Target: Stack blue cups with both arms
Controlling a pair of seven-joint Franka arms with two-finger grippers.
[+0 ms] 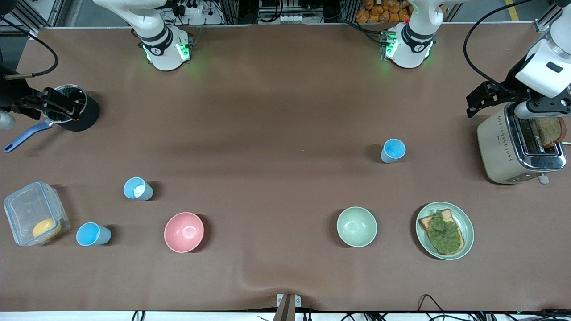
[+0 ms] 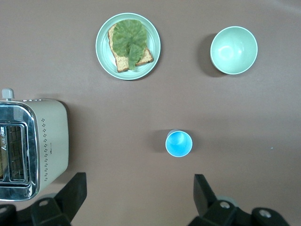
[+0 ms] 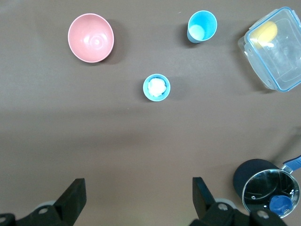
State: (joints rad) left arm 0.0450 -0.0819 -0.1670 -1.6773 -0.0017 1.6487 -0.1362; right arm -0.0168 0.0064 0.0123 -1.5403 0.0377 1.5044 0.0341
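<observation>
Three light-blue cups stand upright on the brown table. One cup (image 1: 394, 150) is toward the left arm's end and also shows in the left wrist view (image 2: 178, 143). A second cup (image 1: 138, 188) toward the right arm's end holds something white (image 3: 156, 87). The third cup (image 1: 93, 234) stands nearer the front camera, beside a clear box (image 3: 202, 27). My left gripper (image 1: 479, 99) is open and empty, high up (image 2: 140, 183). My right gripper (image 1: 73, 107) is open and empty, high up too (image 3: 138, 186).
A pink bowl (image 1: 184, 232), a pale green bowl (image 1: 356, 226) and a plate with toast and lettuce (image 1: 444, 230) stand near the front edge. A toaster (image 1: 519, 142) is at the left arm's end. A clear box (image 1: 35, 213) and a pot (image 1: 84, 117) are at the right arm's end.
</observation>
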